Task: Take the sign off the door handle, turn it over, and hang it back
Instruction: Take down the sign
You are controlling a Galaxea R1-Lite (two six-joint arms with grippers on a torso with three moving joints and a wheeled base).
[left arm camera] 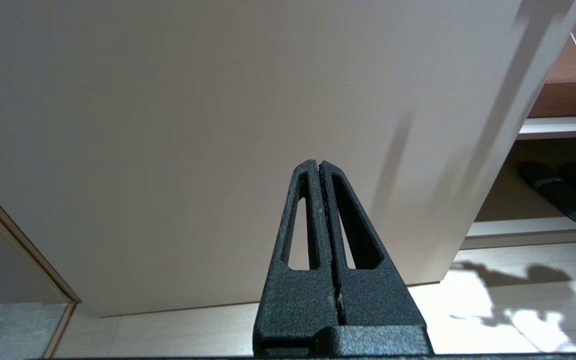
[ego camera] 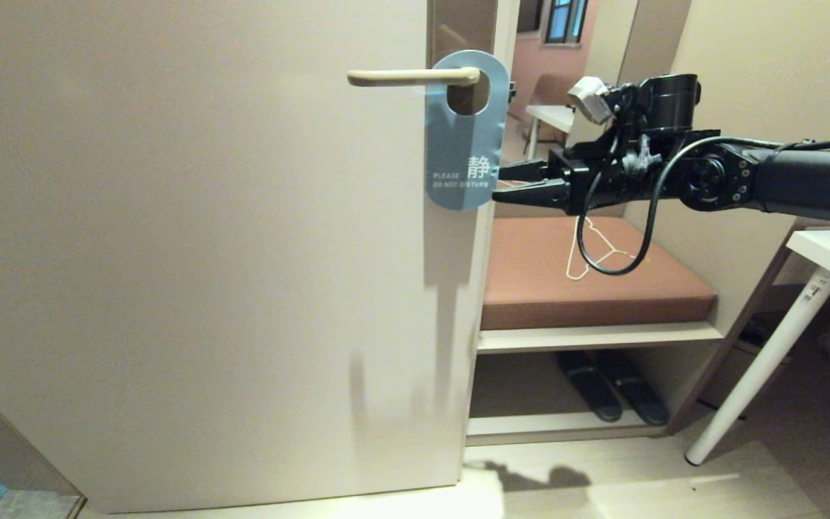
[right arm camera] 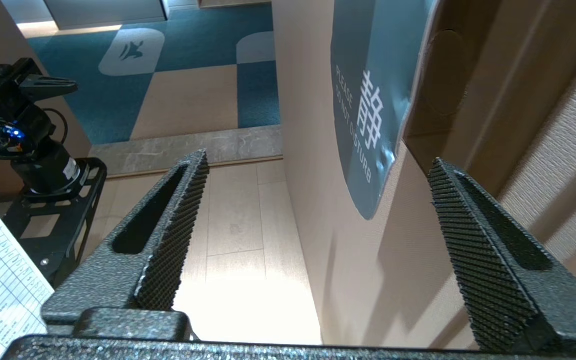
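Note:
The sign [ego camera: 458,155] hangs by its round hole on the cream door handle [ego camera: 412,76], blue face outward with white "PLEASE DO NOT DISTURB". My right gripper [ego camera: 500,182] reaches in level from the right, its tips just beside the sign's lower right edge. In the right wrist view the sign [right arm camera: 368,100] lies flat against the door ahead of the right gripper [right arm camera: 318,159], whose jaws stand wide open and empty. My left gripper [left arm camera: 317,163] is shut on nothing, parked low and facing the door's lower part; it is outside the head view.
The beige door [ego camera: 206,252] fills the left. To its right, a white wire hanger [ego camera: 591,252] lies on a brown cushioned bench [ego camera: 588,295], with dark slippers [ego camera: 613,386] on the shelf below. A white table leg [ego camera: 761,375] slants at the right.

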